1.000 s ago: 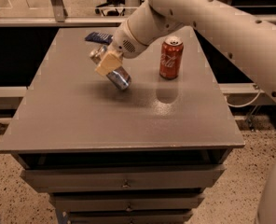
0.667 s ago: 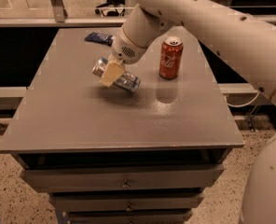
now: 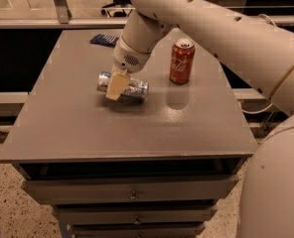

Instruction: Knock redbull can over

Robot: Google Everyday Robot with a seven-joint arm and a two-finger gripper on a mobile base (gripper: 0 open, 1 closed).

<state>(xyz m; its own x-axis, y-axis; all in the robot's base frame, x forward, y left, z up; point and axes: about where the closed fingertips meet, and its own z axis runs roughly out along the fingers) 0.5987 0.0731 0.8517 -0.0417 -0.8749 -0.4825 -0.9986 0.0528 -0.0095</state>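
The redbull can [image 3: 129, 88], slim, silver and blue, lies on its side on the grey table [image 3: 112, 133], its silver top pointing left. My gripper [image 3: 115, 86] hangs from the white arm and sits right over the can's left half, its tan fingers [image 3: 114, 87] in front of the can. The red Coca-Cola can [image 3: 181, 61] stands upright to the right of it, apart from both.
A dark blue flat packet [image 3: 105, 39] lies at the table's far left. The table's front edge is above a set of drawers [image 3: 132, 195]. My large white arm [image 3: 226, 33] spans the right side above the table.
The redbull can has gone from tilted to lying flat on its side. My gripper has moved left and down with it.
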